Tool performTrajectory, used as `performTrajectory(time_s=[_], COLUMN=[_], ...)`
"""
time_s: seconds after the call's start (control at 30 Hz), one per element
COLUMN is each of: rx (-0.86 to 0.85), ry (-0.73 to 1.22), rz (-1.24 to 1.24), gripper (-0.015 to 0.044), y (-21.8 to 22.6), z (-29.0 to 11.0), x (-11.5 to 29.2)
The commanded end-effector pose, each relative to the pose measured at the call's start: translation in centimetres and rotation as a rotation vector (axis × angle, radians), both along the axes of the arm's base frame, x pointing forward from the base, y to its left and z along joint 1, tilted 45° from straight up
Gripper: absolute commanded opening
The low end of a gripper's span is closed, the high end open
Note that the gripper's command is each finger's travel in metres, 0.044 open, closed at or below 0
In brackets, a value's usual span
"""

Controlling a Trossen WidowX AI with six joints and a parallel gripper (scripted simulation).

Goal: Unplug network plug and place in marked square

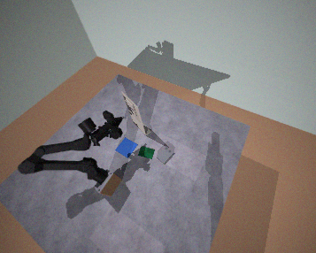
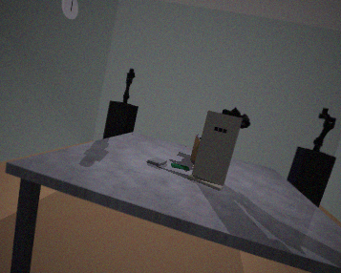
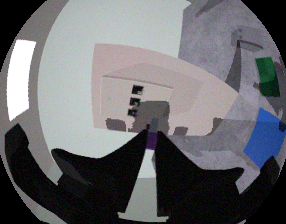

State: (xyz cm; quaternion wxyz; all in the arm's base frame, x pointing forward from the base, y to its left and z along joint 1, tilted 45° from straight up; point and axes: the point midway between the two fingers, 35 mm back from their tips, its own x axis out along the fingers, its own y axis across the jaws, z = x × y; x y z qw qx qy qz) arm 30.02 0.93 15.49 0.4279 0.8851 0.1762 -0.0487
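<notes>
fingers of the gripper [image 3: 151, 137] fill the near part of the wrist view, two dark wedges drawn in toward each other at the tips. between those tips sits a small purple piece, and just past it a grey block, the plug [image 3: 154, 111]; the gripper is pinched on it. whether the plug is clear of its socket or partly in it cannot be made out at this size.

beyond the plug stands the upright panel [image 3: 187, 90], pale and tilted across the wrist view, with a short row of dark sockets [image 3: 135, 102] at about 10 o'clock from the plug.

in the top view the arm [image 1: 65, 146] lies folded on the grey table [image 1: 188, 177], its wrist end [image 1: 111, 124] close against the panel [image 1: 133, 111] at roughly 8 o'clock from it. from the wrist end, at about 5 o'clock, a blue square [image 1: 127, 147] lies flat on the table; just beside that, at its 3 o'clock, is a green block [image 1: 146, 152], and further the same way a light grey block [image 1: 165, 154]. a brown block [image 1: 111, 184] lies at 6 o'clock from the blue square, next to the arm's base.

farthest off, in the exterior view, two dark pedestals [image 2: 120, 119] [image 2: 312, 174] stand behind the table, each with a dark figure on top.
</notes>
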Motion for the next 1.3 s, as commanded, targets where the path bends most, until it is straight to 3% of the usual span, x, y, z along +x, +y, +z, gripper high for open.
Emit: performTrajectory(time_s=[0.0,0.73,1.27], rx=[-0.023,-0.062,-0.025], ry=[0.062,0.273,0.32], rz=[0.074,0.501,0.678], gripper=[0.0,0.0,0.0], y=[1.0,6.3,8.4], z=[-2.3,-10.8,-13.1], x=[-0.5,-5.0,-7.9])
